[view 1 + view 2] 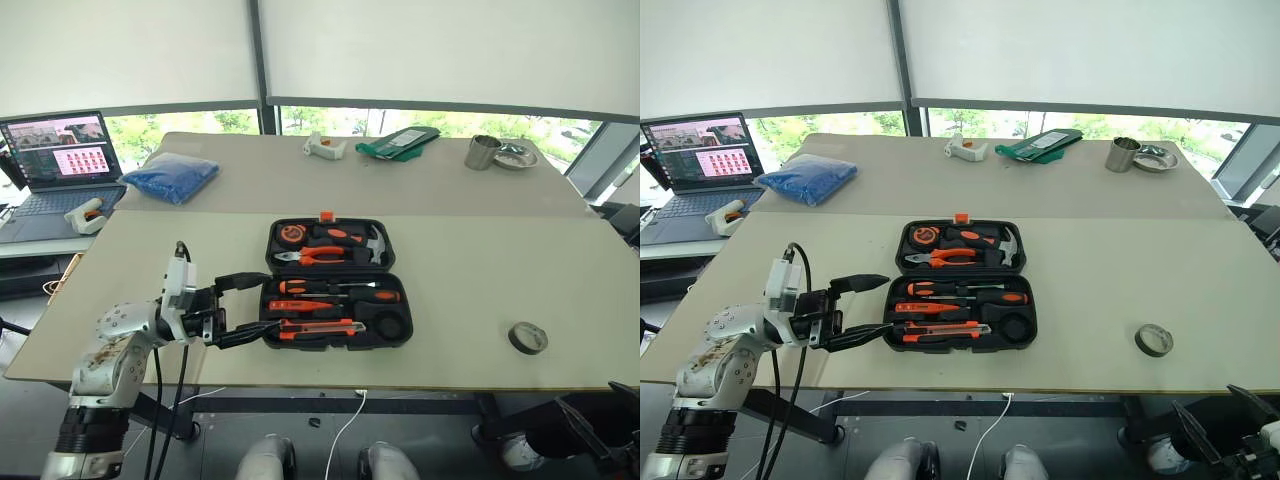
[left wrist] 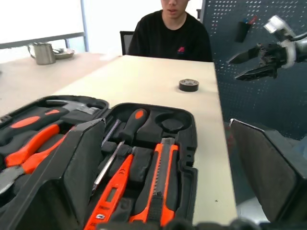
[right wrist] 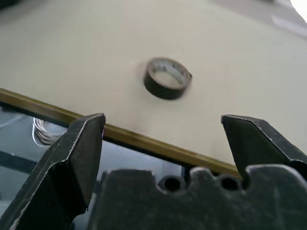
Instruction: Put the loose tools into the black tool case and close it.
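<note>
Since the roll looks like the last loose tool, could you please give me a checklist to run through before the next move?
1. Case open, lid flat: ok.
2. Screwdrivers, tester and knife in their slots: ok.
3. Round slot free for the roll: ok.
4. Roll in the case: not ok; it lies on the table, right of the case, near the front edge.
5. Left hand open, holding nothing, beside the case's left edge: ok.
6. Right hand open, facing the roll, apart from it: ok.
</note>
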Controlling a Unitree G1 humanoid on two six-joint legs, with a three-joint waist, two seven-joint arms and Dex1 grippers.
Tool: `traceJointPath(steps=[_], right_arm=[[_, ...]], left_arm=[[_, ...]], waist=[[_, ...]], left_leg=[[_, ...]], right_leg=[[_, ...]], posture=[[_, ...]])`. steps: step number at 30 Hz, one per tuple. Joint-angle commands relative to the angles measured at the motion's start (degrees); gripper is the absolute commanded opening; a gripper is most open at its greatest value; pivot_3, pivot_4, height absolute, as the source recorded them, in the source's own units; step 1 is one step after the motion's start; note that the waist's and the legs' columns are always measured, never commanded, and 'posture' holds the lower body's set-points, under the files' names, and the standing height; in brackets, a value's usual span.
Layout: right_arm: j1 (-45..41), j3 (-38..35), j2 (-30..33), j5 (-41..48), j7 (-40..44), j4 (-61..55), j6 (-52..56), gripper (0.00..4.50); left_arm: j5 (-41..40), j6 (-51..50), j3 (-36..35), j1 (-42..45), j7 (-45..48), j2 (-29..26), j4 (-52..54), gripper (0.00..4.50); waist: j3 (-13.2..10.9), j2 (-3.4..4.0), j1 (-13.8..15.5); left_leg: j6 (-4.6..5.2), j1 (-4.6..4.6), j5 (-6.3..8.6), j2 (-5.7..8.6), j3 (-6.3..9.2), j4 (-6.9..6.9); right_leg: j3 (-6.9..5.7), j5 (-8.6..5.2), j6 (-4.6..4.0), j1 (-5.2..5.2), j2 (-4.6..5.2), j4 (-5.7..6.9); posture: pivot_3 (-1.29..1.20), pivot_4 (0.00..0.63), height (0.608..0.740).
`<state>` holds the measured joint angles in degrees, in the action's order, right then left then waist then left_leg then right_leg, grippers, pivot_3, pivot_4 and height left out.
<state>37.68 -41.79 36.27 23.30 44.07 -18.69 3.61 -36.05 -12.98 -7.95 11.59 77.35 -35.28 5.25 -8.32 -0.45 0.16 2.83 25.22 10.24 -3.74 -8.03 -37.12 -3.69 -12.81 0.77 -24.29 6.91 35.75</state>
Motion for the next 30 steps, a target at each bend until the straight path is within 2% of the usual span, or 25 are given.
traceJointPath(steps=[1, 6, 14, 17, 24, 28, 30], right_arm=[[-3.8, 0.7, 10.0, 1.5, 0.8, -5.1, 12.4, 4.5], [-11.2, 8.6, 22.4, 1.3, 2.8, -5.1, 26.9, 4.5], [-22.6, 18.9, 29.3, -0.8, 2.8, -1.5, 38.7, 4.5], [-24.3, 22.0, 30.6, -0.9, 3.8, -1.3, 42.3, 3.76], [-28.3, 27.3, 29.7, -3.7, 3.5, 2.5, 40.3, 1.42], [-29.4, 28.8, 28.7, -6.4, 3.9, 7.7, 35.1, 0.04], [-30.2, 28.9, 28.3, -7.8, 3.9, 10.1, 31.8, 0.04]], left_arm=[[-1.1, 1.4, -0.6, 0.0, -0.1, 0.5, 2.1, 4.47], [-0.5, 3.9, 0.2, 0.3, 0.6, 2.1, 1.9, 4.47], [-0.5, 5.1, 1.6, -0.1, 2.1, 1.9, 2.5, 4.47], [-0.4, 5.4, 2.4, -0.6, 2.5, 1.8, 3.7, 4.5], [0.4, 7.9, 3.3, 0.7, 1.7, 3.1, 4.7, 4.5], [0.8, 8.4, 4.2, 1.8, 2.4, 2.8, 4.0, 4.5], [1.0, 8.3, 4.2, 2.3, 2.1, 2.8, 3.6, 4.5]], waist=[[0.0, -0.02, -0.3], [-0.1, -0.17, 0.4], [-0.2, -0.33, 1.1], [-0.2, -0.37, 1.1], [-0.2, -0.41, 0.9], [-0.2, -0.42, 1.0], [-0.2, -0.41, 0.9]], left_leg=[[0.01, -0.03, -0.01, 0.03, 0.0, 0.0], [-0.01, -0.13, -0.03, 0.09, 0.14, 0.04], [0.06, 0.14, -0.05, 0.26, 0.14, 0.01], [0.06, 0.15, -0.04, 0.25, 0.15, -0.05], [0.04, 0.15, -0.04, 0.22, 0.17, -0.12], [0.05, 0.15, -0.04, 0.22, 0.17, -0.16], [0.05, 0.15, -0.04, 0.23, 0.16, -0.17]], right_leg=[[0.0, 0.01, -0.01, 0.02, 0.0, 0.01], [-0.12, 0.02, -0.04, 0.02, -0.35, -0.02], [-0.11, -0.08, 0.11, 0.02, -0.36, -0.05], [-0.11, -0.04, 0.14, 0.03, -0.37, -0.06], [-0.12, -0.02, 0.16, 0.05, -0.38, -0.04], [-0.13, 0.0, 0.16, 0.06, -0.41, -0.03], [-0.12, 0.0, 0.17, 0.06, -0.41, -0.02]], posture=[[0.0, 0.15, 0.74], [0.0, 0.15, 0.74], [0.0, 0.15, 0.74], [0.0, 0.15, 0.74], [0.0, 0.15, 0.74], [0.0, 0.15, 0.74], [0.0, 0.15, 0.74]])
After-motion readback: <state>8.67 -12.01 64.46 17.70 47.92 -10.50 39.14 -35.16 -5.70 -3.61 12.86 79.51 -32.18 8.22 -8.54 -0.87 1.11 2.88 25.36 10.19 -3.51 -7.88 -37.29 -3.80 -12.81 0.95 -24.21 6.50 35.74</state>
